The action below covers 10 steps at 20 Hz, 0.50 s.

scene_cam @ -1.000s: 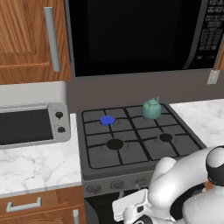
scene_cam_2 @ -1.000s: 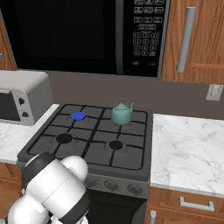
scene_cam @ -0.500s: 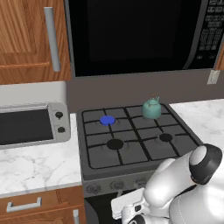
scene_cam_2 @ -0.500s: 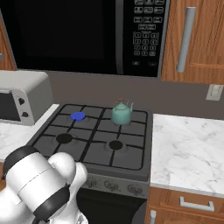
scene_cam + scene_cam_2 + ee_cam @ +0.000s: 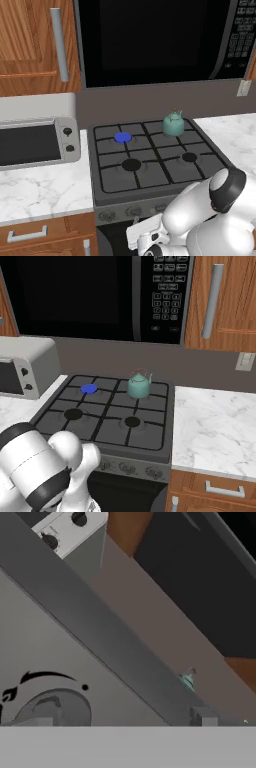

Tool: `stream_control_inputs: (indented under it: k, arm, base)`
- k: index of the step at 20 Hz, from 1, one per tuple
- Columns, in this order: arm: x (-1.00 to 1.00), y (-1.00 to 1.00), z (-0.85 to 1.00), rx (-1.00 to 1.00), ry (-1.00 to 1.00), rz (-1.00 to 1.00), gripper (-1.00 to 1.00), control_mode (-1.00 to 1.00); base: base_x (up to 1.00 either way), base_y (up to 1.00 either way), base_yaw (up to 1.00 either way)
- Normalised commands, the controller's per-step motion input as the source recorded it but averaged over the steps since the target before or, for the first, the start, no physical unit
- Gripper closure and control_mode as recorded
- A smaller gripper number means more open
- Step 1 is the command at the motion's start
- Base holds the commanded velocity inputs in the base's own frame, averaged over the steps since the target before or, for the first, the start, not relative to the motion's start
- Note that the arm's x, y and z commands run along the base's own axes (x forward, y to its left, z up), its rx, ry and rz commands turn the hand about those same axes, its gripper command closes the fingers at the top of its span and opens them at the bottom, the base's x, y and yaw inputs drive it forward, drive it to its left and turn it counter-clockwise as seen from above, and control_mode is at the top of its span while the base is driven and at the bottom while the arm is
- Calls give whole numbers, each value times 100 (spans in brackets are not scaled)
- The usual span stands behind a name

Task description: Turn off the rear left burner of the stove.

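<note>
Even, flat rendered light, no glare and only faint shadows. The base views are sharp; the hand view is soft and blurry up close.

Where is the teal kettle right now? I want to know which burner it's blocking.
The teal kettle stands on the stove's rear right burner, beside the blue rear left burner, in both base views.

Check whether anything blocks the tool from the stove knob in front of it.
Nothing visible does. In the hand view a round knob on the stove front panel sits close ahead, with bare panel around it. The rear left burner shows blue; the kettle sits on another burner.
</note>
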Motion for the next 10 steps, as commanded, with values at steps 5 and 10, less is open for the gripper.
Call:
stream_control_inputs:
  k: [5, 10]
  arm:
    - [2, 0, 0, -7, 8, 10, -100, -100]
    - [8, 0, 0, -7, 11, 9, -100, -100]
  base:
    - [0, 0, 0]
    - [0, 0, 0]
